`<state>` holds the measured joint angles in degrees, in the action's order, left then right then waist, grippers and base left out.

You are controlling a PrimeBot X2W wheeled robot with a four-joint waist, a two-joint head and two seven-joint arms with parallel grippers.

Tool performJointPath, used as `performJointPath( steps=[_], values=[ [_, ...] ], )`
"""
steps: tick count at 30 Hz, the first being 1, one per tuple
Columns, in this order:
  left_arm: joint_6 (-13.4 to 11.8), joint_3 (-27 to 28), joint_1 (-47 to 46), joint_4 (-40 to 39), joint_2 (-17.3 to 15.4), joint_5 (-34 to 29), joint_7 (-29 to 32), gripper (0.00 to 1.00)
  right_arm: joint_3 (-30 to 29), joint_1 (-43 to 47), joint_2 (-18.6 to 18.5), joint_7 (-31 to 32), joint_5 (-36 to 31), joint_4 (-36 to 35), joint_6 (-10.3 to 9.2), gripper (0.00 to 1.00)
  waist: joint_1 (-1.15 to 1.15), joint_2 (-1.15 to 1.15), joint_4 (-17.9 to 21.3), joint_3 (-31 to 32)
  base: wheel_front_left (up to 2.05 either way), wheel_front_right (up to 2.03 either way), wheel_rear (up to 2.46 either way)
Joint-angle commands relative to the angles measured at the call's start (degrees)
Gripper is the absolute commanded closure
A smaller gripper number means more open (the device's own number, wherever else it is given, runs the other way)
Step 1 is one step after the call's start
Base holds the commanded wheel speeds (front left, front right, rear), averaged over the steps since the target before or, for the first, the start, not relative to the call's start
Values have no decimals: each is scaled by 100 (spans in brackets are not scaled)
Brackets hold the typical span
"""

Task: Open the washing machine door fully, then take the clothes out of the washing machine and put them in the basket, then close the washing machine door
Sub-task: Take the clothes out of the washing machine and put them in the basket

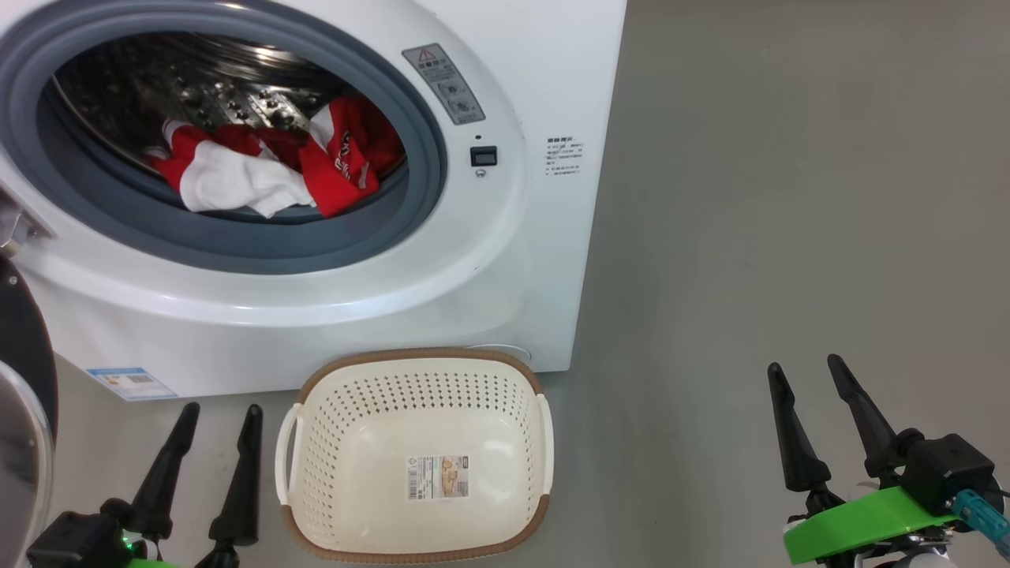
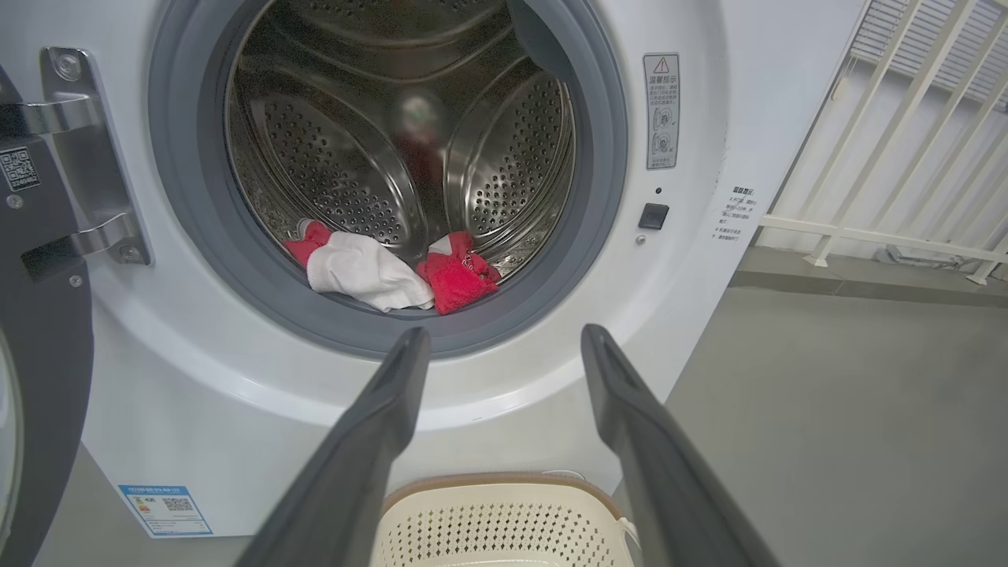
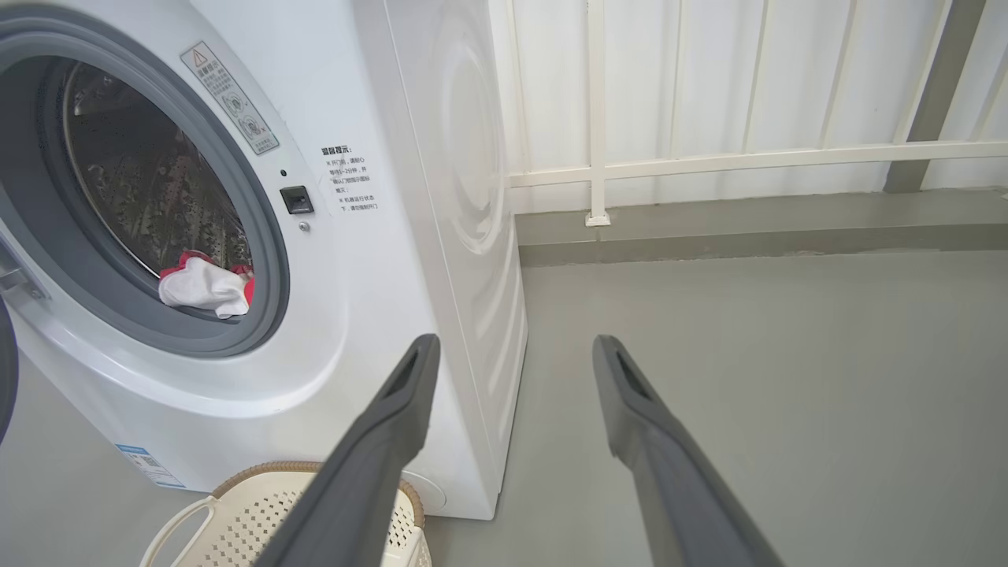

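Door (image 1: 22,339) hangs open at nine o'clock, so I judge unloading in hand: clothes (image 1: 268,166) lie in the washing machine (image 1: 331,315) at eleven, basket (image 1: 418,356) at six, and my left gripper (image 1: 222,408) and right gripper (image 1: 805,363), both spread and empty, must next reach in.

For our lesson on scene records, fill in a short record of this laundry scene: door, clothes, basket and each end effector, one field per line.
washing machine door: open, swung to the robot's left
clothes: red and white, low at the front of the drum
basket: on the floor before the washing machine, holding just its paper label
left end effector: open, holding nothing, left of the basket
right end effector: open, holding nothing, over floor right of the basket
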<state>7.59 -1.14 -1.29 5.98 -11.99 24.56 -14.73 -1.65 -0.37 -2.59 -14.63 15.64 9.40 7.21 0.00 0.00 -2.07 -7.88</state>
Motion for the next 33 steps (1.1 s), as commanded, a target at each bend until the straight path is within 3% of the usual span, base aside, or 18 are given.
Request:
performJointPath(
  steps=[1, 21, 33],
  values=[
    [-10, 230, -176, -108, -109, -81, -27, 0, 118, -148, -29, -37, -1, -150, 28, 0, 0, 0, -14, -6, 10, -10, 0],
    [-10, 89, -326, 375, -123, 145, -27, 0, 258, -236, -29, -37, 88, -142, 28, 0, 0, 0, 58, -256, 0, 0, 0],
    [-10, -565, -2492, 2102, -638, 684, -27, 0, 323, -557, -29, -37, 199, -264, 28, 0, 0, 0, 344, -1302, 0, 0, 0]
  ],
)
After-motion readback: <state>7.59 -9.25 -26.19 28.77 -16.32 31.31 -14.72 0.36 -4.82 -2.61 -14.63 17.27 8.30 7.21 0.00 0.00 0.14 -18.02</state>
